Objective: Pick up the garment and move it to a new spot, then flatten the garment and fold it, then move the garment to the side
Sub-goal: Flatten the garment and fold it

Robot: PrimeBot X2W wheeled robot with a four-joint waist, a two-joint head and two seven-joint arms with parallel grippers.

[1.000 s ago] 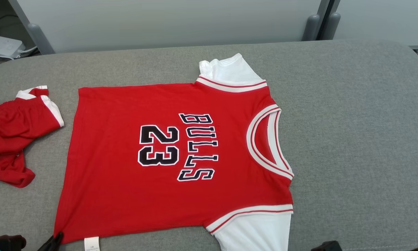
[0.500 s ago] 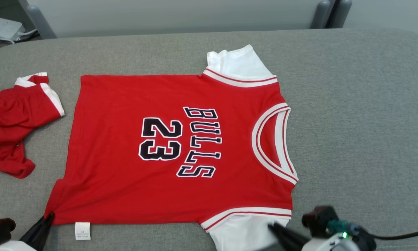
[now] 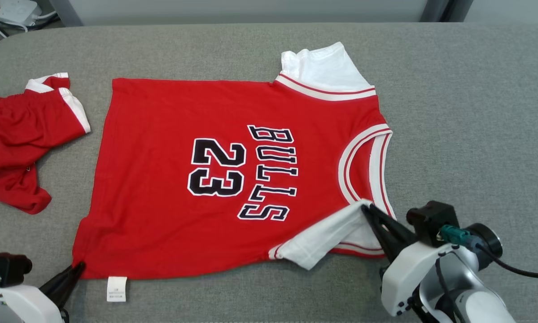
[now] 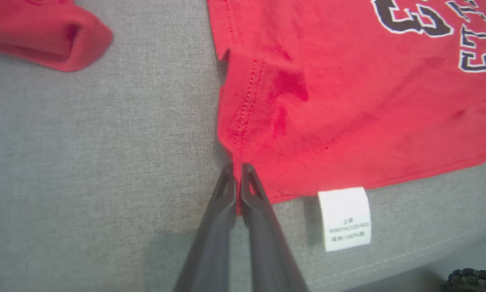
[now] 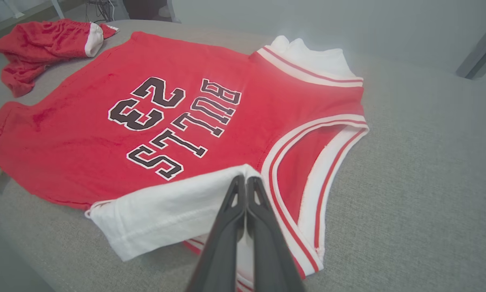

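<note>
The red jersey (image 3: 170, 179) lay flat and print-up across the middle of the grey worktop (image 3: 475, 112), its collar toward the robot's right. The left end effector (image 3: 78, 268) was pressed together on the near corner of the hem, pinching the red cloth. The white care label (image 3: 116, 288) lay just beside it. The right end effector (image 3: 366, 207) was pinched on the edge of the near white sleeve (image 3: 322, 235), which lay turned in over the red front beside the collar. The far white sleeve (image 3: 325, 67) stuck out on the far side. Crumpled red shorts (image 3: 13, 143) with white trim lay at the worktop's left end, near the jersey's hem but apart from it. A white power strip (image 3: 8, 6) sat beyond the far left corner.
</note>
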